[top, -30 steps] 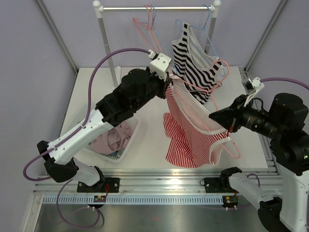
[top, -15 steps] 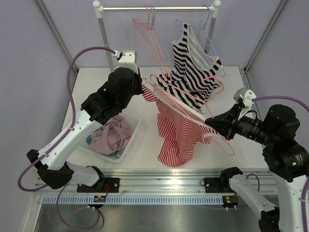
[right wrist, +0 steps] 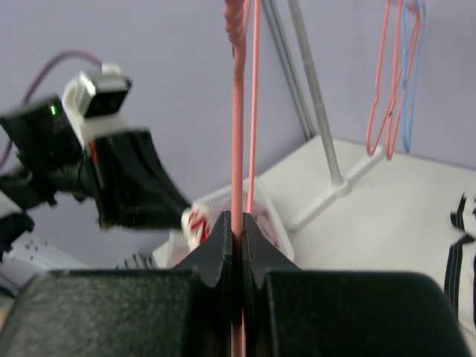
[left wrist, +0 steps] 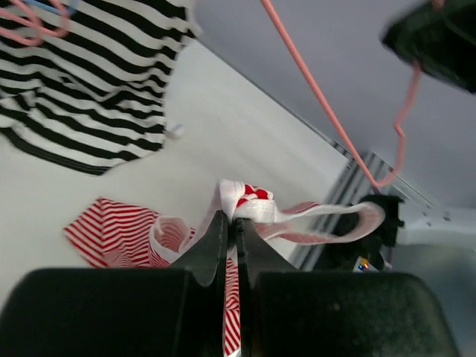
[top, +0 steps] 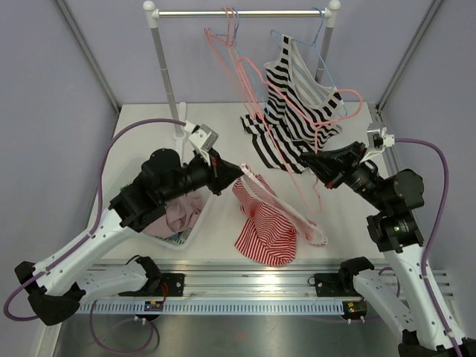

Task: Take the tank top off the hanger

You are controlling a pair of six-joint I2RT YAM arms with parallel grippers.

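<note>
The red-and-white striped tank top (top: 264, 230) hangs from my left gripper (top: 223, 175), which is shut on its white strap (left wrist: 249, 202). Its lower part lies bunched on the white table (top: 216, 134). My right gripper (top: 309, 162) is shut on the wire of the pink hanger (top: 305, 190), which it holds up to the right of the top. In the right wrist view the hanger wire (right wrist: 238, 111) runs straight up from the shut gripper (right wrist: 238, 223). The hanger looks bare and apart from the top. In the left wrist view the hanger (left wrist: 320, 97) crosses above the left gripper (left wrist: 232, 217).
A black-and-white striped top (top: 294, 97) hangs on a blue hanger from the rack rail (top: 238, 13), with spare pink hangers (top: 230, 33) beside it. A white basket (top: 202, 216) of pink clothes sits under the left arm. The rack pole (top: 167, 82) stands at back left.
My left gripper swung down and toward the near left with the tank top, which slid off the hanger and dropped onto the table. My right gripper shifted and turned the hanger.
</note>
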